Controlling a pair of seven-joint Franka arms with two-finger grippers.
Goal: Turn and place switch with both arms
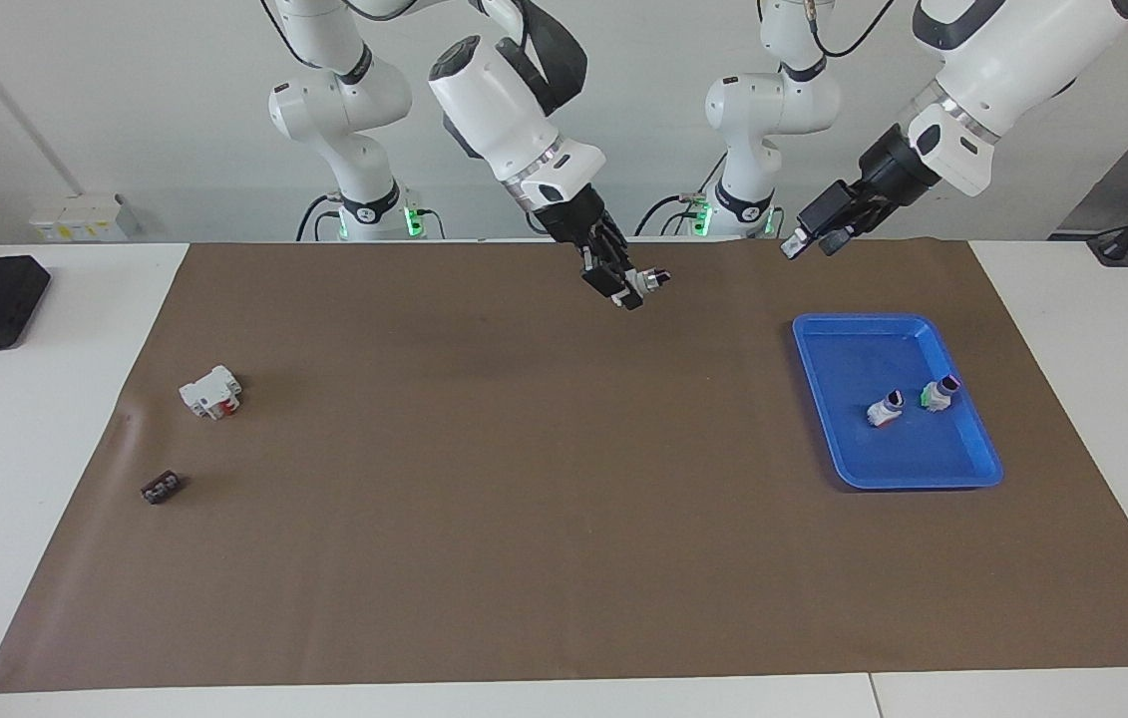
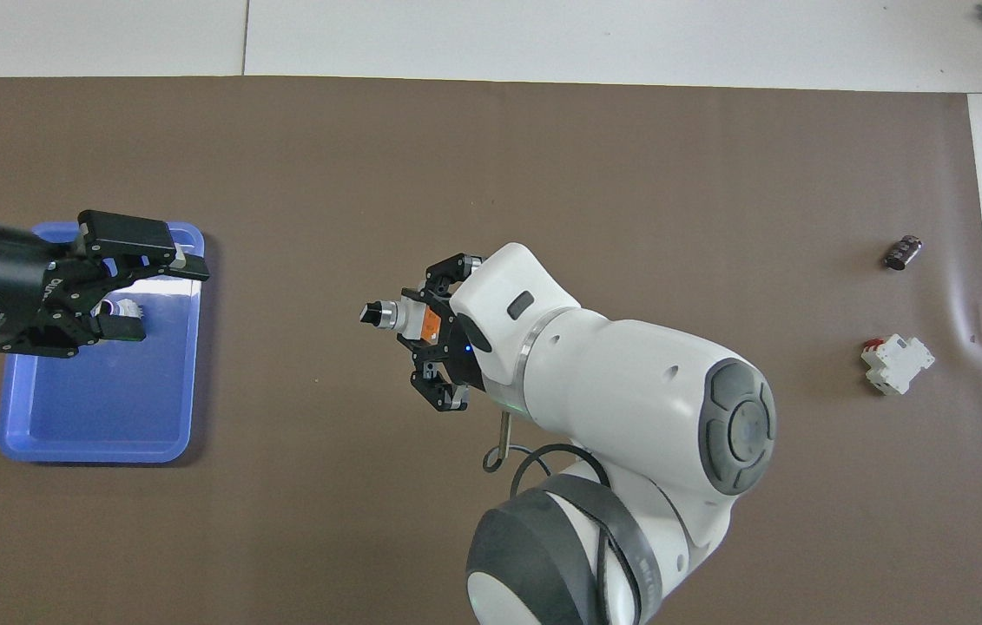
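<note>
My right gripper (image 2: 423,334) squeezed the switch (image 2: 408,318) in the air beside the tray (image 1: 962,469), knob out, so my wide-open left gripper (image 2: 148,291), over the tray, could take it.

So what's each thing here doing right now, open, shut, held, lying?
Right tool: shut on the switch, up over the mat.
Switch: held, knob sticking out sideways.
Left tool: open, empty, over the tray.
Tray: holds two small switches.
White block: lying on mat.
Dark part: lying on mat.
</note>
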